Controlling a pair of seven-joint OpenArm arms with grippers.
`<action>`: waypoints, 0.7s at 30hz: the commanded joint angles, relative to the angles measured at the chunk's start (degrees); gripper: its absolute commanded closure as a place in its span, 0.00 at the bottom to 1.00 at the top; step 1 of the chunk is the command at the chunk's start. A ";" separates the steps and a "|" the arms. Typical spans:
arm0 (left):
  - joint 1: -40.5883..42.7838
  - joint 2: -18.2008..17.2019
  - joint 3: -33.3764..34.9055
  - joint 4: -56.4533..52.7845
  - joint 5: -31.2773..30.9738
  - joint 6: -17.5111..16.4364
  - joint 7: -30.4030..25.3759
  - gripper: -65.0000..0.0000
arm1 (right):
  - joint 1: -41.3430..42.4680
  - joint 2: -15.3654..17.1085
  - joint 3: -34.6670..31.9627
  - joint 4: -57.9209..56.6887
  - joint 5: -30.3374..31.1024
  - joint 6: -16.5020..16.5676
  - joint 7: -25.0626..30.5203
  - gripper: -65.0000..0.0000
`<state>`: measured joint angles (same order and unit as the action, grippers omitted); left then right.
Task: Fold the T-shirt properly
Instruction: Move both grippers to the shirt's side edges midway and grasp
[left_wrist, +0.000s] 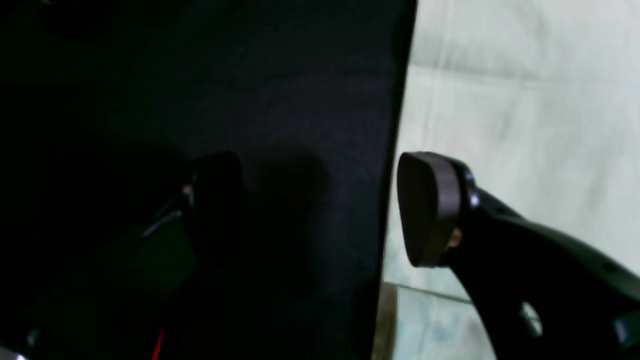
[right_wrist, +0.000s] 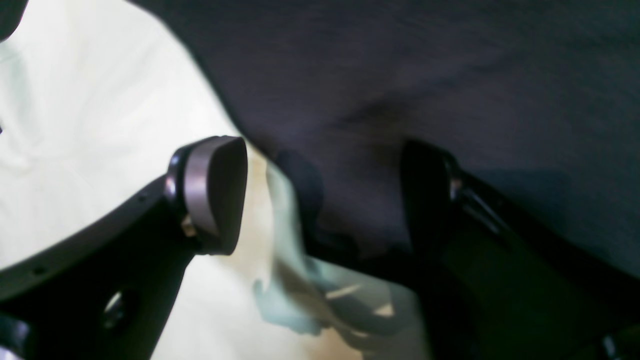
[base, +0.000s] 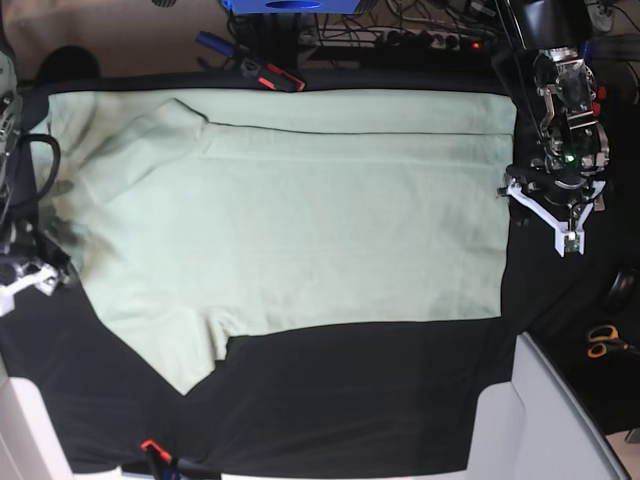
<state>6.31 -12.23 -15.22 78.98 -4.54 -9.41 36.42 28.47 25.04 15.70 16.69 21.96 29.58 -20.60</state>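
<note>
**Mint T-shirt spread flat, both grippers open at its side edges**

The large pale mint-green short-sleeved cotton T-shirt (base: 290, 220) lies spread across the black cloth (base: 360, 400) that covers the tabletop. In the base view it fills most of the far and middle part of the cloth, with a long horizontal crease running near its far edge. One sleeve points to the near left, ending close to the near edge of the black cloth; another fold of fabric shows at the far left. The near edge of the shirt runs straight across the middle, with bare black cloth in front of it.

The left gripper (left_wrist: 320, 210) sits at the right edge of the shirt in the base view. Its wrist view shows the jaws standing wide apart, one pad over the mint fabric and the other over the black cloth, straddling the shirt's straight edge. Nothing is held between them.

The right gripper (right_wrist: 325, 195) is at the left edge of the base view, mostly cut off there. Its wrist view shows the jaws wide apart too, one pad over the pale fabric and the other over the dark cloth, with a rumpled bit of the shirt's edge lying between them, not pinched.

Orange-handled scissors (base: 603, 340) lie off the cloth at the far right
</note>
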 joint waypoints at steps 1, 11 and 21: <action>-0.90 -0.83 -0.29 0.54 0.10 0.22 -1.04 0.27 | 1.99 0.33 -0.63 0.67 0.51 0.97 0.95 0.30; -1.25 -0.83 -0.29 0.18 0.10 0.22 -0.95 0.27 | 2.34 -3.19 -1.59 0.67 0.51 0.61 1.22 0.30; -1.43 -0.83 -0.29 0.01 0.10 0.22 -0.95 0.27 | 1.73 -3.45 -1.59 0.50 0.42 0.44 3.15 0.31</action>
<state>5.72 -12.23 -15.22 78.15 -4.51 -9.43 36.42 28.99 20.88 14.00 16.69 22.09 29.95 -18.15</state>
